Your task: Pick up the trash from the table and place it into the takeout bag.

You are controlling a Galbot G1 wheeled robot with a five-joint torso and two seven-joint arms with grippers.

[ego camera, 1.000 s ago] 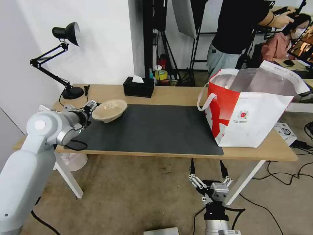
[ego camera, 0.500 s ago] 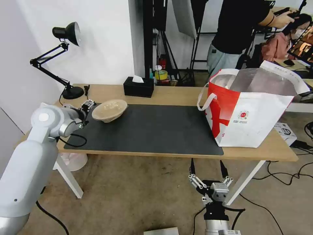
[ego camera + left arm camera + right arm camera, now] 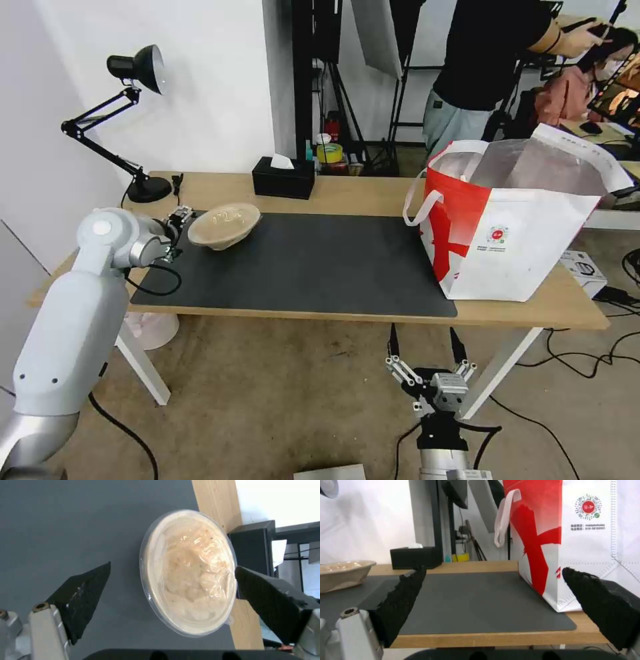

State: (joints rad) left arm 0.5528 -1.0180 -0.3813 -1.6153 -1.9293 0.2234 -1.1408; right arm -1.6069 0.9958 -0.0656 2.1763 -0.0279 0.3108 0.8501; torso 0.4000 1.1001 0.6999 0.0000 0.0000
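From the head view, the table (image 3: 347,190) carries a dark grey mat (image 3: 307,267). The beige pulp bowl (image 3: 224,225) sits at the mat's far left corner, covered by a clear film. The left gripper (image 3: 179,223) is just beside the bowl's left rim, its arm reaching in from the left edge of the table. The takeout bag (image 3: 513,220) stands upright and open at the right end of the table, partly on the mat, its silver lining showing. A black tissue box (image 3: 283,178) rests near the table's far edge, and a black desk lamp (image 3: 133,120) stands at the far left corner. The right gripper (image 3: 427,350) hangs low in front of the table, below its near edge, jaws spread apart and holding nothing.

In the left wrist view, the left gripper (image 3: 171,580) has its jaws released and spread wide, one dark finger on each side of the pulp bowl (image 3: 188,572), neither touching it. The bowl lies on the mat (image 3: 73,525) close to its edge, with bare table (image 3: 218,502) beyond.

In the right wrist view, the right gripper (image 3: 493,585) faces the table's near edge with its jaws wide open. The takeout bag (image 3: 573,535) stands ahead and the pulp bowl (image 3: 343,573) lies far across the mat (image 3: 470,600).
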